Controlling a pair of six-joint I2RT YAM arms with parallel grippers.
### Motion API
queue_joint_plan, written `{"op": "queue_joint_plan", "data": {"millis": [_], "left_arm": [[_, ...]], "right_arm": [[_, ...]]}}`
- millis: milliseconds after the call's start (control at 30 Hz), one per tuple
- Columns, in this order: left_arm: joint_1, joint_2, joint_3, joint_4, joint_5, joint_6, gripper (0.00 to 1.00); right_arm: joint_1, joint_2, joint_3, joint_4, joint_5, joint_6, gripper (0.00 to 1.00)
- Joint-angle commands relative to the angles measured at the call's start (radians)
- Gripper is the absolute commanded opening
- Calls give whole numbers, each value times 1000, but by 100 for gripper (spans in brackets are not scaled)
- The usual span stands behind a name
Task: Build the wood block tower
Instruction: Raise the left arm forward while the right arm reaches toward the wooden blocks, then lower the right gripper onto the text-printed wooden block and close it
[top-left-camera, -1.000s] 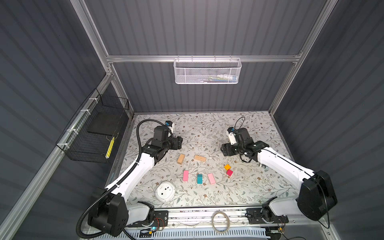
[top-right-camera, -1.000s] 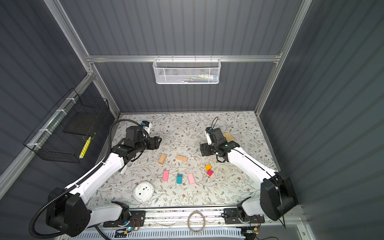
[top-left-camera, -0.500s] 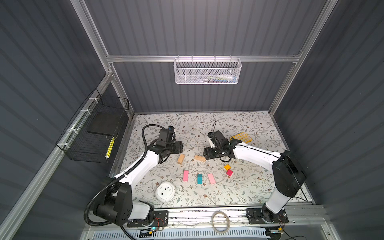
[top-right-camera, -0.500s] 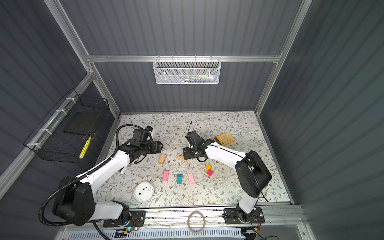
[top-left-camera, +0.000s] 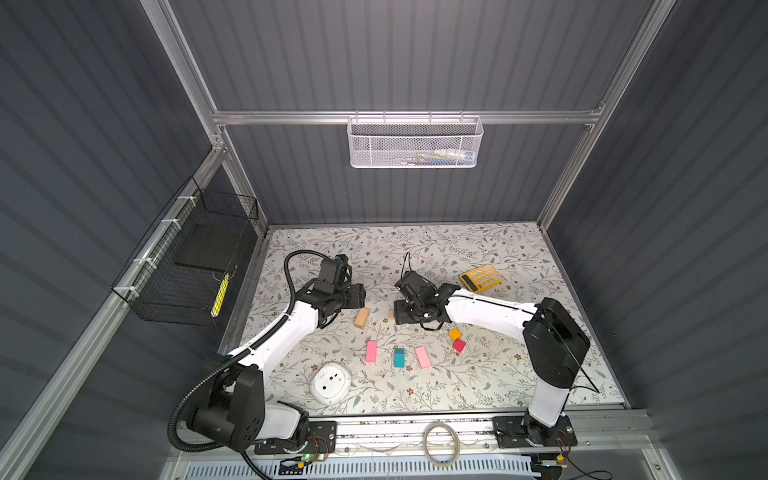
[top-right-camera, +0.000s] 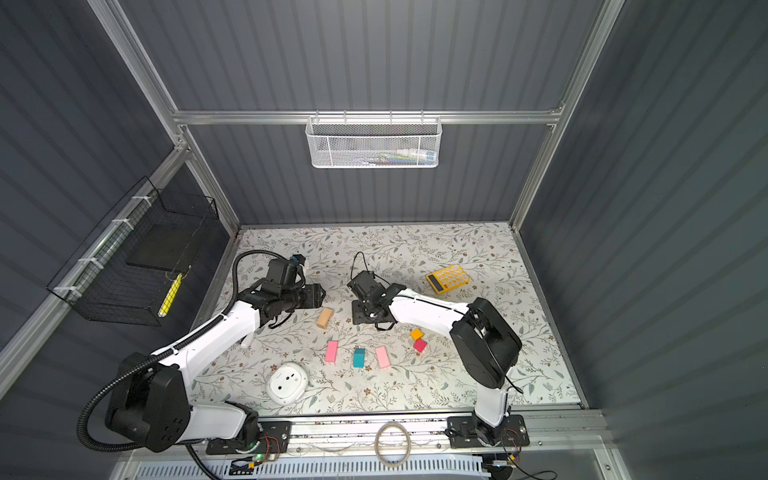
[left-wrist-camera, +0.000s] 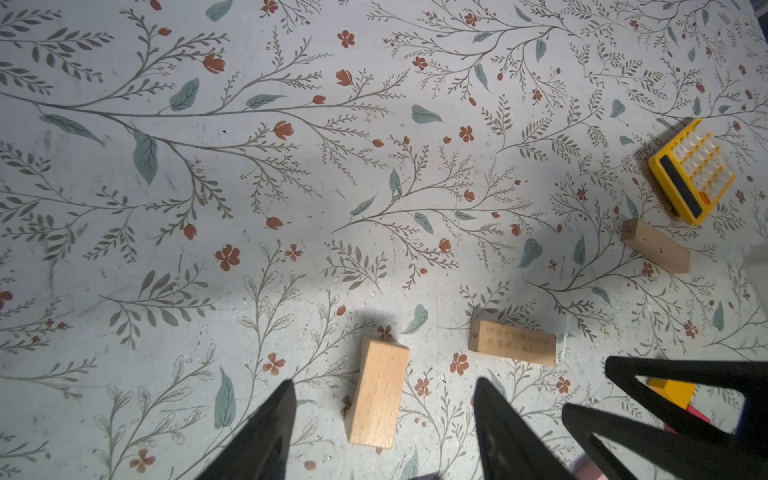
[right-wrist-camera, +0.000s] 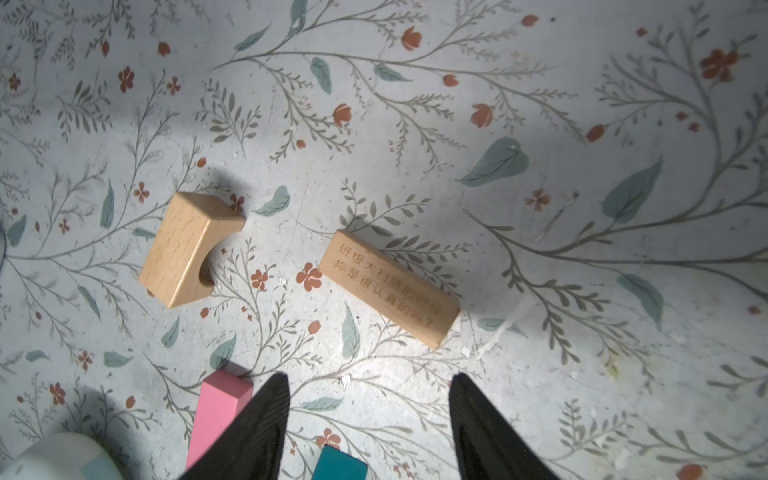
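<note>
The wood blocks lie loose on the floral mat; no tower stands. A tan arched block (left-wrist-camera: 378, 392) lies between the spread fingers of my open left gripper (left-wrist-camera: 384, 381), apart from both. My right gripper (right-wrist-camera: 370, 376) is open and empty, hovering just short of an inscribed tan bar (right-wrist-camera: 390, 289). In a top view it (top-left-camera: 405, 318) covers most of that bar. A third tan bar (left-wrist-camera: 654, 246) lies near the calculator. Two pink slabs (top-left-camera: 371, 351) (top-left-camera: 422, 356) flank the teal block (top-left-camera: 399, 357). The orange cube (top-left-camera: 455, 333) and red cube (top-left-camera: 459, 345) touch.
A yellow calculator (top-left-camera: 481, 277) lies behind the right arm. A white round device (top-left-camera: 331, 382) sits near the front left. A black wire basket (top-left-camera: 187, 262) hangs on the left wall and a white mesh basket (top-left-camera: 414, 141) on the back wall.
The right arm has swung left to the middle, uncovering the calculator, and now hangs over the inscribed bar. The left gripper has come down toward the arched block. Both jaws have narrowed.
</note>
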Motion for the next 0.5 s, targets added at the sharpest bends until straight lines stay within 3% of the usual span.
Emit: {"op": "queue_joint_plan", "data": {"millis": [0, 267, 467], "left_arm": [[-7, -51, 14, -39, -37, -9, 68], [-7, -87, 14, -54, -49, -13, 68], [-7, -106, 12, -63, -58, -15, 68]], "right_arm": [[11, 21, 25, 5, -12, 53, 53], [16, 106, 54, 14, -83, 69, 29], [16, 139, 66, 14, -82, 64, 24]]}}
